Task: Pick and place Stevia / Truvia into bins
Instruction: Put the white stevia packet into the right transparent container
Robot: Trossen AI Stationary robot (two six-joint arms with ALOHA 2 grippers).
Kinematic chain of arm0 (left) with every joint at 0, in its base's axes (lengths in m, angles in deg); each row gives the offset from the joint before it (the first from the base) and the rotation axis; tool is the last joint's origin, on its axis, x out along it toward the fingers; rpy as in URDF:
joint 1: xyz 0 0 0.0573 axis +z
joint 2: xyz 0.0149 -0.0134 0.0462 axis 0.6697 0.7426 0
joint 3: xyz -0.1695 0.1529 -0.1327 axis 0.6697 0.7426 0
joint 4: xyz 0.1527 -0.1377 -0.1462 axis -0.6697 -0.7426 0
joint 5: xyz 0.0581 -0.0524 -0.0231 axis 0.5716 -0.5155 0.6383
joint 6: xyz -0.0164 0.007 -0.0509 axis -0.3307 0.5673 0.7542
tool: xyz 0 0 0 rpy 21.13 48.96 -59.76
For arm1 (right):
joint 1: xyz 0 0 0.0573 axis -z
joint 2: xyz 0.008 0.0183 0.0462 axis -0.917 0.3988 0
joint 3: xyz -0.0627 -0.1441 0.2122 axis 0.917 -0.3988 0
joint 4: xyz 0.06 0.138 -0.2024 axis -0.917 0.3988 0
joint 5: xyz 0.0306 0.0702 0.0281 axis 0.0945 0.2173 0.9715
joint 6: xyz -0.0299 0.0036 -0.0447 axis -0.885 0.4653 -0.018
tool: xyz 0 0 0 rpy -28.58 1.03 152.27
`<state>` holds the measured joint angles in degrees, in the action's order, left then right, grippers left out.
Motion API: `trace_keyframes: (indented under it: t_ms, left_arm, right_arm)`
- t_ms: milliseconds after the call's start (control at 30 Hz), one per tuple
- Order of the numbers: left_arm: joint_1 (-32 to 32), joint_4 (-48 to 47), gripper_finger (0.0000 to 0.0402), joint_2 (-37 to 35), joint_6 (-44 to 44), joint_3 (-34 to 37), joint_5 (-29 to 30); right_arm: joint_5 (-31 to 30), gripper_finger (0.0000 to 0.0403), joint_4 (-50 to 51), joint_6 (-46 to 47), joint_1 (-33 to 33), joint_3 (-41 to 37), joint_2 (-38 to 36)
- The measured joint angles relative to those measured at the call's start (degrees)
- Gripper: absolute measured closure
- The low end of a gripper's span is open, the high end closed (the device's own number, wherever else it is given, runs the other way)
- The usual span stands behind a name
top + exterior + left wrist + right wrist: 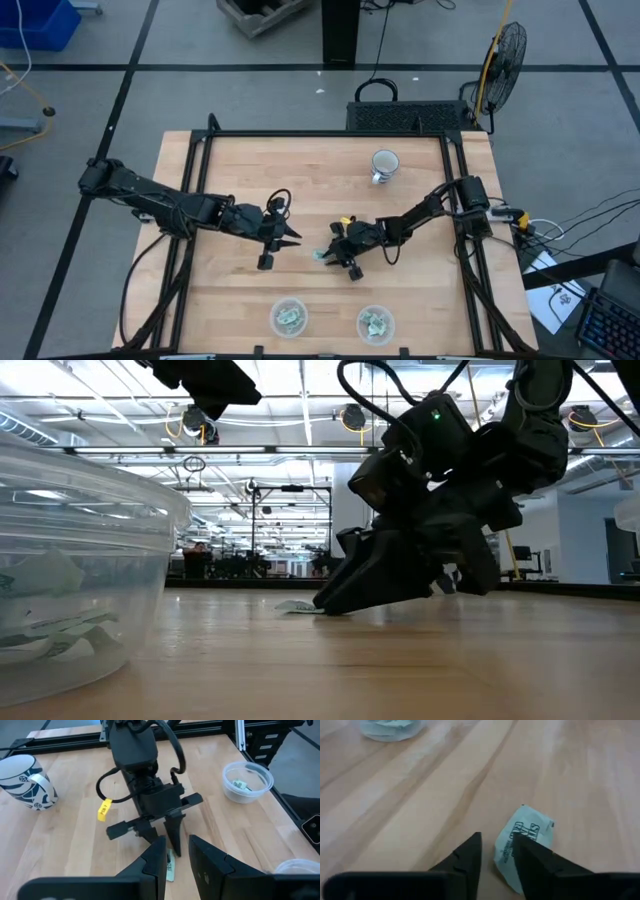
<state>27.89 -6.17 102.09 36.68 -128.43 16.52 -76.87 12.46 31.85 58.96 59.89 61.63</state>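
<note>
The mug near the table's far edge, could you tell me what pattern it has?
The mug is white with dark blue markings, best seen in the left wrist view.

The left arm reaches in from about nine o'clock toward the table's middle, its wrist raised and its left gripper (283, 240) pointing toward three o'clock, the two dark fingers (155, 862) held a narrow gap apart. The right arm comes from about three o'clock, bends at the elbow and slopes down toward the middle, where the right gripper (327, 256) tilts steeply with its fingertips (472, 851) at the tabletop and only slightly parted. The two grippers face each other, near but not touching.
</note>
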Motion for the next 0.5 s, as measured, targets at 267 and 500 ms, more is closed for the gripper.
trace_keyframes:
  t_ms: [267,500]
  left_arm:
    - [0.0,-0.2,0.0314,0.0,0.8,0.0,-0.1]
    - [0.0,-0.4,0.0314,0.0,1.7,0.0,-0.2]
  right_arm:
    - [-2.4,0.0389,-2.4,0.7,0.4,-0.1,-1.2]
    - [-10.3,0.04,9.7,4.8,-3.1,-0.1,-14.4]
